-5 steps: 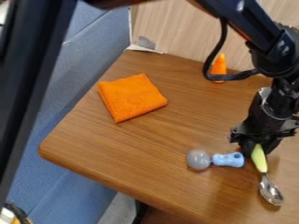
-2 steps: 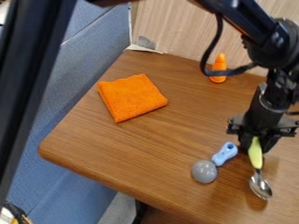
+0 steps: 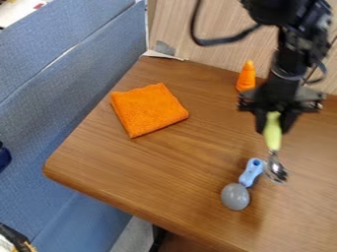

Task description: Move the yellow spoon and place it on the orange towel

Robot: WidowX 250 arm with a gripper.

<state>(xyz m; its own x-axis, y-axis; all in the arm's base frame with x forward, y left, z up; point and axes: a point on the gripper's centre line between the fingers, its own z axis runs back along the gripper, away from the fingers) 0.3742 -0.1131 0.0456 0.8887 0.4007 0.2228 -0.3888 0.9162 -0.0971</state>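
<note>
At the right of the camera view, the black gripper point(image 3: 273, 123) hangs over the table, shut on the handle of the yellow spoon point(image 3: 272, 134). The spoon has a pale yellow-green handle and a shiny metal bowl, which points down and slightly right, in the air beside the blue rattle's handle. To the left and a little higher in view, the folded orange towel point(image 3: 149, 109) lies flat on the wooden table. A stretch of wood lies between the towel and the gripper.
A blue-handled toy with a grey ball point(image 3: 235, 196) lies below and left of the spoon. An orange cone-shaped object point(image 3: 246, 77) stands by the back panel, close to the arm. The table's rounded edge point(image 3: 51, 170) is at left, with a blue bench point(image 3: 72, 133) beyond.
The gripper has moved up and left in view, lifting the spoon. The blue-handled toy has swung round, its handle now pointing up. The dark arm part at the left has gone from view.
</note>
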